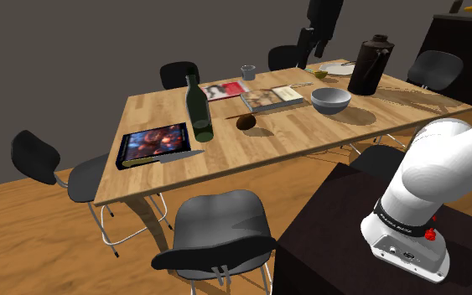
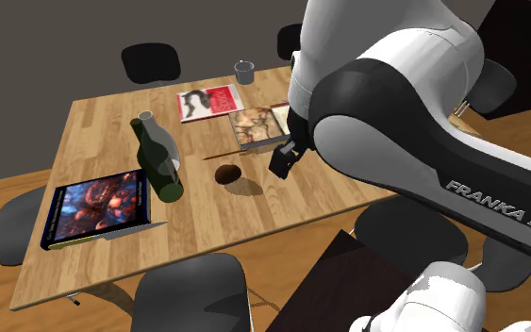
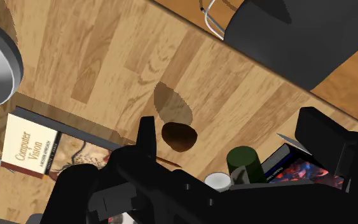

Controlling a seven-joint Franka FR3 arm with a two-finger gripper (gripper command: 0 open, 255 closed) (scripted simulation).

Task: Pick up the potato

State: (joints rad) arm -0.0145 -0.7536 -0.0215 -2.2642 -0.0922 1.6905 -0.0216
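The gripper [image 1: 304, 52] hangs high over the far side of the bench [image 1: 293, 138]. In the wrist view its two black fingers [image 3: 147, 133] stand wide apart, with nothing held between them.

The potato [image 1: 246, 122] is small, brown and round. It lies on the bare wood near the middle of the bench. A tall dark green bottle [image 1: 197, 107] stands upright close to it, on the shoulder view's left. A book [image 1: 272, 98] lies flat just behind the potato. In the wrist view the potato [image 3: 179, 135] shows far below, near one finger and not touching it.

A grey bowl [image 1: 330, 100] sits on the shoulder view's right of that book. From here its inside is plain grey. A small grey cup [image 1: 248, 72] stands at the far edge of the bench, and I cannot tell what is in it. A tall black jug [image 1: 370, 65] with a lid on top stands past the bowl. A white plate [image 1: 339, 69] lies beside the jug, and what is on it is too small to tell.

A big book with a dark cover [image 1: 154, 144] lies near the front edge. A magazine [image 1: 224, 90] lies flat behind the bottle. Black chairs [image 1: 217, 230] stand around the bench.
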